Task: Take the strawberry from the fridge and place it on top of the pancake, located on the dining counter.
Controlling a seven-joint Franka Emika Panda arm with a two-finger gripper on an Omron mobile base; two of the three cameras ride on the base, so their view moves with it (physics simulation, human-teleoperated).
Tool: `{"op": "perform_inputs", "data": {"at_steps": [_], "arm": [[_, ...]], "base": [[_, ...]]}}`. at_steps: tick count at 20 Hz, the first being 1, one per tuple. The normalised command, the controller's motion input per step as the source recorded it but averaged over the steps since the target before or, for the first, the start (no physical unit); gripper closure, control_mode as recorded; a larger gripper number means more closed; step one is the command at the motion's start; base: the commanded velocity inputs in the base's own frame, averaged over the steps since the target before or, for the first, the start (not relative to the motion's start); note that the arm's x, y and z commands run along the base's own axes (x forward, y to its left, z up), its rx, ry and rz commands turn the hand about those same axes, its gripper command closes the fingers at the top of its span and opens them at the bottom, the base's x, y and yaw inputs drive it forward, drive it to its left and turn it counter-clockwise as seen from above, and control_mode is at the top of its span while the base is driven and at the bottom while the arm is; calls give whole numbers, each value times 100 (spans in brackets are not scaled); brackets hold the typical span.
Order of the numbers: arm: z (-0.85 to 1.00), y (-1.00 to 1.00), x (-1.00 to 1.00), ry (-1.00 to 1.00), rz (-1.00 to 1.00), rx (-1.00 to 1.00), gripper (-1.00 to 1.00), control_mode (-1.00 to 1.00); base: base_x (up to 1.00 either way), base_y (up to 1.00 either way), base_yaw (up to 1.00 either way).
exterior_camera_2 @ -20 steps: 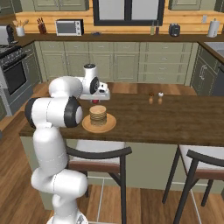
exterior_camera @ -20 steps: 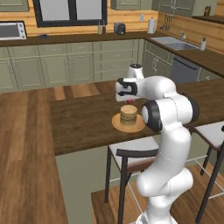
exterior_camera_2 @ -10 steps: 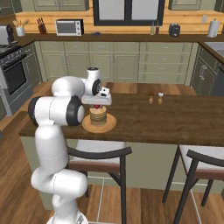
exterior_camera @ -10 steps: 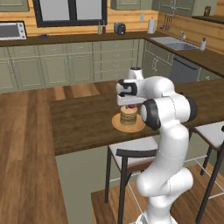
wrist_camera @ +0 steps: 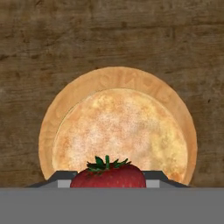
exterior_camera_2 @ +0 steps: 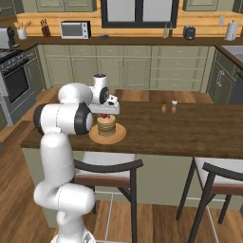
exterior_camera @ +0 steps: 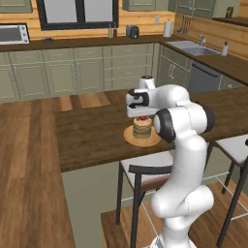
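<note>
— What are you seeing from behind the arm on its left?

— The white arm is rising from the lower right and bending over the long dark brown wood-grain dining counter [exterior_camera: 92, 133]. Its two-finger gripper [exterior_camera: 142, 116] is hanging at the centre of the frame, right above the small stack of round tan-brown pancakes [exterior_camera: 142, 128] on a flat round tan plate [exterior_camera: 131, 141]. A speck of red, the tiny bright red strawberry [exterior_camera: 142, 118], is showing just under the hand, above the top pancake. A dark-framed stool [exterior_camera: 140, 170] is standing below the counter edge.

— And from the other side?

— The arm is coming up from the lower left. The gripper [exterior_camera_2: 104, 114] is sitting left of centre over the pancakes [exterior_camera_2: 106, 126]; the strawberry [exterior_camera_2: 103, 116] is a red dot between hand and stack. Two small shakers [exterior_camera_2: 168, 107] are standing on the counter [exterior_camera_2: 190, 130] well to the right.

— Is it holding the berry?

— Looking along the hand, yes: the strawberry [wrist_camera: 108, 174], green leaves up, is being clasped between the two finger tips at the bottom centre. The pancake [wrist_camera: 122, 131] is lying in the middle of the frame beyond it, ringed by the plate [wrist_camera: 175, 109], with the wood grain [wrist_camera: 109, 35] all around. Whether the berry is touching the stack, I cannot tell.
</note>
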Motion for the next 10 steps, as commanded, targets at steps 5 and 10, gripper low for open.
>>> {"op": "perform_inputs", "data": {"at_steps": [5,10], "arm": [[0,-21,9,0,0,0,100,-100],[-12,-2,0,7,0,0,100,-100]], "base": [[0,0,0],[0,0,0]]}}
